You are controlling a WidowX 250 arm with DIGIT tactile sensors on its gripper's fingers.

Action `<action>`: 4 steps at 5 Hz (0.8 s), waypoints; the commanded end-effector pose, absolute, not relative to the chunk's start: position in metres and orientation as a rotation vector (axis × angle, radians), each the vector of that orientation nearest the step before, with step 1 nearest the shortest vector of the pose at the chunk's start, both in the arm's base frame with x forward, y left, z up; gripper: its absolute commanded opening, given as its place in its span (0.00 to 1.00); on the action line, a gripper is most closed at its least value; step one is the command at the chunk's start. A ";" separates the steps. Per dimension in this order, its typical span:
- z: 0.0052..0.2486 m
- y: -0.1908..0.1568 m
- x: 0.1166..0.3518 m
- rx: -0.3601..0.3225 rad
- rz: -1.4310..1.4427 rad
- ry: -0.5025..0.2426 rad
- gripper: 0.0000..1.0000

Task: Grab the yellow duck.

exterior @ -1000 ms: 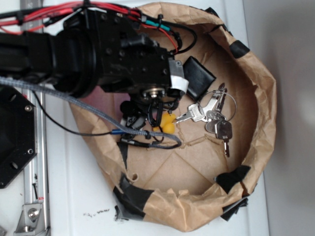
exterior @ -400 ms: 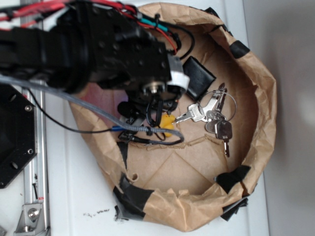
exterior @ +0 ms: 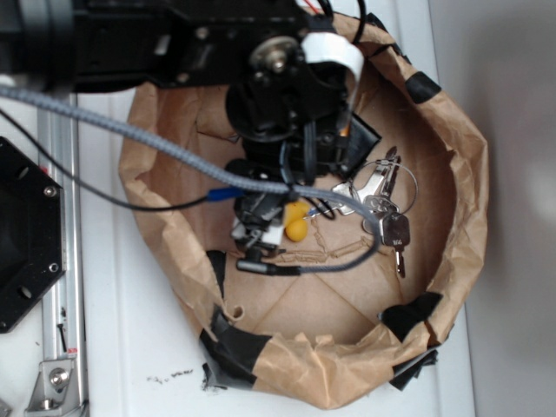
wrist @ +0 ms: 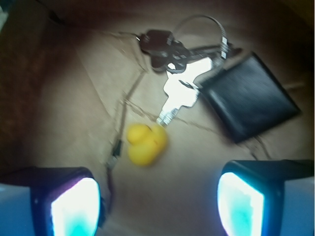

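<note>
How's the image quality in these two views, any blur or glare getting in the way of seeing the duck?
Wrist view: soft and blurred, dark at the corners, the gripper pads glaring white-cyan, yet the yellow duck reads clearly. Exterior view: sharper, evenly lit, but the arm and cables cover part of the yellow duck.

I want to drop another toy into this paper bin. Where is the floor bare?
Bare floor lies at the near side, between the yellow duck and the black-taped rim. It is crowded farther back, where keys touch the duck beside the black wallet, under the gripper.
</note>
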State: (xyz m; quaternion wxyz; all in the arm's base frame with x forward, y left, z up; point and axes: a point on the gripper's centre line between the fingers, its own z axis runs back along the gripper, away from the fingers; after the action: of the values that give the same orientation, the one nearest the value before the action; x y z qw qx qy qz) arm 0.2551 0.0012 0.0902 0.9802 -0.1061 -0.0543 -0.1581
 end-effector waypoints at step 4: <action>0.024 -0.023 0.265 -0.096 -0.376 0.020 0.00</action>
State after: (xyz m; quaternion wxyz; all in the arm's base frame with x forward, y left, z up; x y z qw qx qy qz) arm 0.2653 -0.0202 0.0224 0.9833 -0.0492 0.0193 -0.1741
